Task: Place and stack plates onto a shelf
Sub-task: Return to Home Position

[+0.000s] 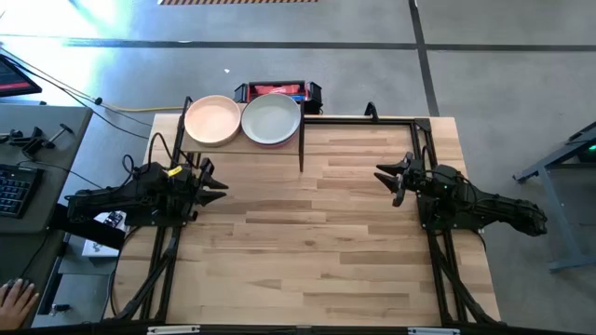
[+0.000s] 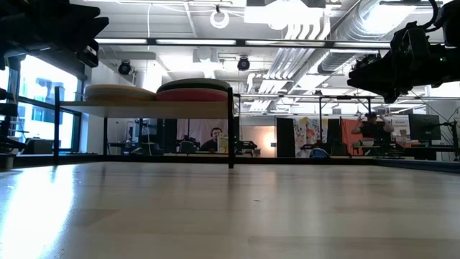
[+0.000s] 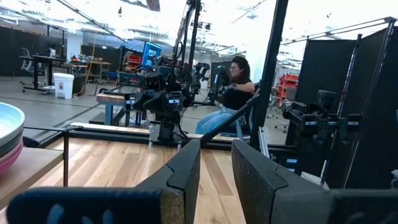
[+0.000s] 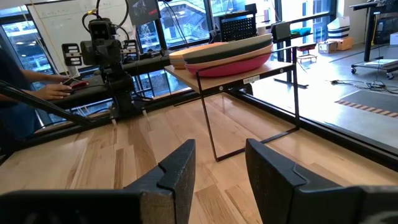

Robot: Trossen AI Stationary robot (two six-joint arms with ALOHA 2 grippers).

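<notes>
Above the table [image 1: 317, 242] the left gripper [image 1: 220, 183] and the right gripper [image 1: 387, 180] hang well apart at mid-depth, pointing toward each other. Each has its fingers a modest gap apart and holds nothing. At the far edge stands the shelf [image 4: 249, 73], raised on a thin dark frame [image 4: 211, 124]. Two stacks of plates sit side by side on it, with a peach plate [image 1: 212, 120] topping the left stack and a pale plate [image 1: 271, 118] the right
</notes>
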